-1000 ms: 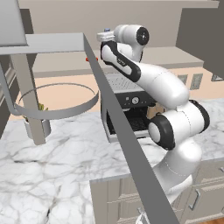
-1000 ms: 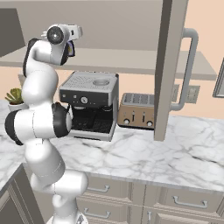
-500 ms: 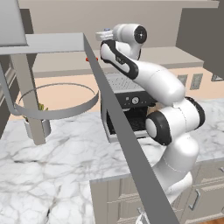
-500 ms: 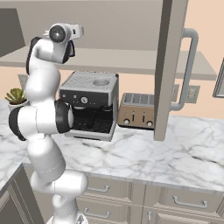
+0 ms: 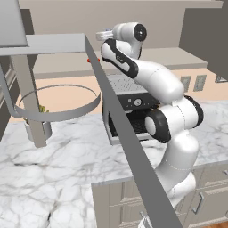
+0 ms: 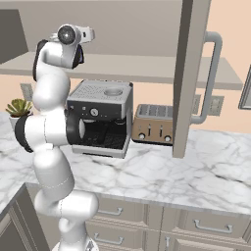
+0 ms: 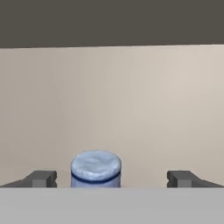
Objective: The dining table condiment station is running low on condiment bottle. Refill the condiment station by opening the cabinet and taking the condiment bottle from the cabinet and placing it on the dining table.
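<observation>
Reaching a little deeper into the cabinet (image 7: 131,109), the gripper (image 7: 112,178) stands wide open and empty, the upright bottle (image 7: 96,169) between its fingers, nearer the left one.

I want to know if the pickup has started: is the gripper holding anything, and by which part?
Nothing is held. The gripper is open, its fingers standing apart on either side of the condiment bottle without touching its bluish cap.
</observation>
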